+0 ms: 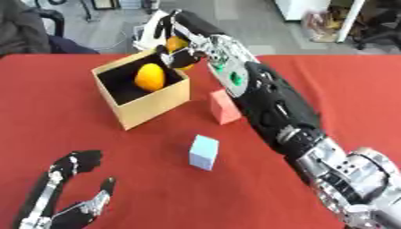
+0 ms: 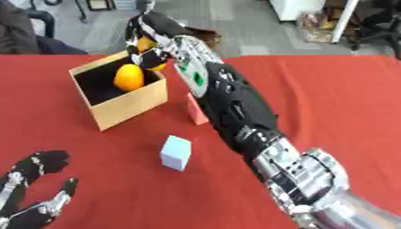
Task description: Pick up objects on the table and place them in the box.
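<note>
The box (image 1: 149, 107) stands on the table (image 1: 94, 161) at about ten o'clock from the table's middle. One round fruit (image 1: 150, 77) lies inside the box. The right hand (image 1: 181, 33) hangs over the box's far corner, at one o'clock from that fruit, with a second round fruit (image 1: 177, 45) in its curled fingers, above the rim. A block (image 1: 224, 106) sits on the table just beside the box at three o'clock, below the right forearm. A cube (image 1: 204, 152) lies at five o'clock from the box, apart from it. The left hand (image 1: 66, 197) hovers open at seven o'clock, near the lower left corner.
</note>
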